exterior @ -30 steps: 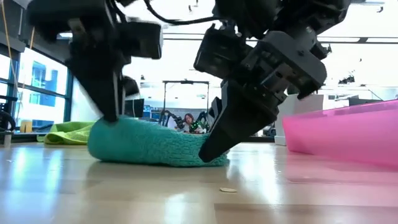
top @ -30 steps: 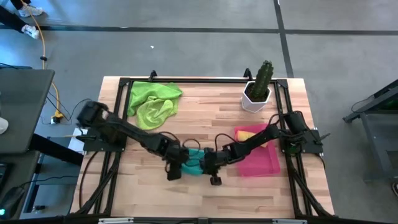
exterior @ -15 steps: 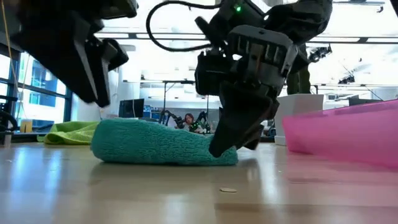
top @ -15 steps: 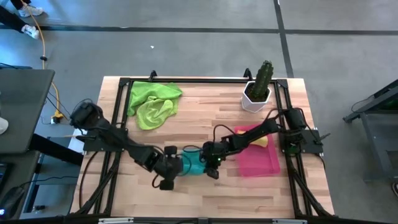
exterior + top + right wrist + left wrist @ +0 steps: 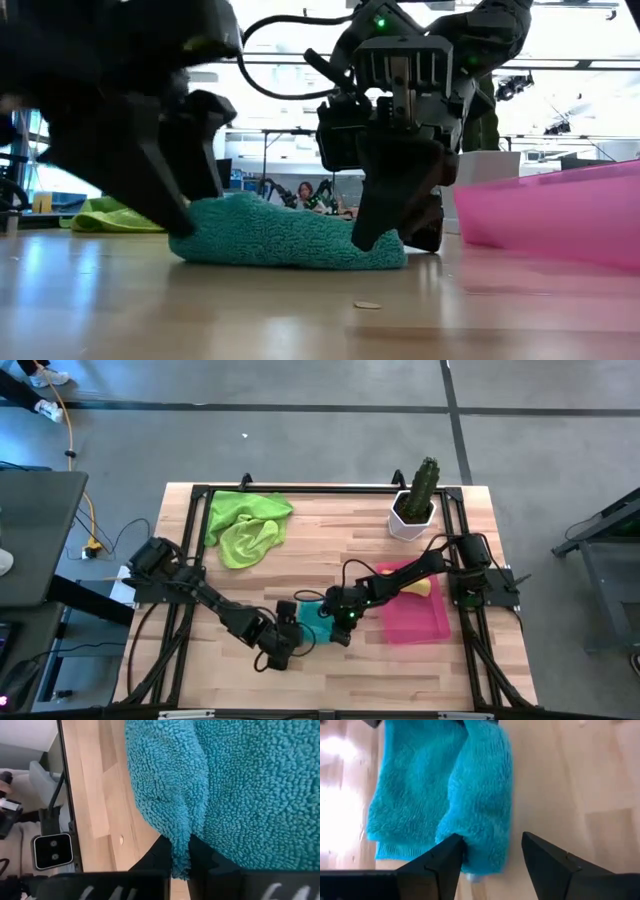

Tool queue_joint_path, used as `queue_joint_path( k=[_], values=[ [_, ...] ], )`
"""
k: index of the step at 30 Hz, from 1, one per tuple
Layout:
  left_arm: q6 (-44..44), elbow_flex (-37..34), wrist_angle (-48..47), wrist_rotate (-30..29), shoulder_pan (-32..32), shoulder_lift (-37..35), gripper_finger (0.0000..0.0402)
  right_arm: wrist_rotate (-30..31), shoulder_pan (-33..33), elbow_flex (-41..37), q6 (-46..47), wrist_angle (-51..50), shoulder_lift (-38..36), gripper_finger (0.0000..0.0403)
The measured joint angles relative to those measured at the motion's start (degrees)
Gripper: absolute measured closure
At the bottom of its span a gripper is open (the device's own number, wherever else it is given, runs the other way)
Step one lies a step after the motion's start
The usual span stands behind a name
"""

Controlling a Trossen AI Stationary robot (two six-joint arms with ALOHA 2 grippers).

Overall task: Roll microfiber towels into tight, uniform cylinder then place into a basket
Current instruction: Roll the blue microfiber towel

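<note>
The teal towel [image 5: 312,619] lay half rolled on the wooden table [image 5: 330,670], near its front middle, just beside the pink basket [image 5: 430,622]. The right gripper [image 5: 385,235] came down on the roll's basket-side end, fingers pinched shut on a fold of the teal towel; its own wrist camera showed the cloth caught between them. The left gripper [image 5: 492,855] reached low from the opposite side with its fingers spread apart around the roll's other end, one finger [image 5: 445,860] touching the pile without gripping. From above, a yellow towel [image 5: 410,578] showed in the basket and two lime green towels [image 5: 245,525] lay heaped at the far left corner, a cactus pot [image 5: 413,510] standing beyond the basket.
</note>
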Motion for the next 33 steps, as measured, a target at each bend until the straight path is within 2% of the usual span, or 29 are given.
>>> queue_joint_path(
  k=[5, 10, 15, 20, 24, 27, 33],
  values=[
    [4.8, -0.12, 2.36, -3.03, 0.44, 2.54, 0.0208, -0.07, 0.02, -0.02, -0.06, 0.14, 0.0, 0.0391],
    [2.78, 0.07, 3.58, -2.05, 1.65, 4.5, 0.0209, -0.1, 0.02, -0.03, -1.72, 0.14, 0.0, 0.0389],
    [-7.68, 0.3, 1.12, 7.55, 4.04, 4.86, 0.0235, -0.47, 0.04, 0.02, -5.69, 0.18, -0.33, 0.0364],
    [-15.36, 0.4, 1.63, 14.11, 4.83, 4.76, 0.0294, -0.67, -0.29, -0.18, -14.3, -1.28, -2.71, 0.0316],
    [-21.75, 0.41, 2.43, 20.24, 5.58, 4.76, 0.034, 1.66, -0.67, -0.26, -21.42, -2.83, -6.9, 0.0286],
    [-26.15, 0.29, 3.66, 23.56, 6.15, 4.76, 0.0367, 7.07, 0.02, -0.2, -29.86, -4.82, -11.1, 0.0276],
    [-31.92, 0.23, 4.2, 27.45, 7.21, 4.81, 0.0386, 25.97, 7.49, -0.11, -48.1, -6.71, -14.6, 0.0274]
  ],
)
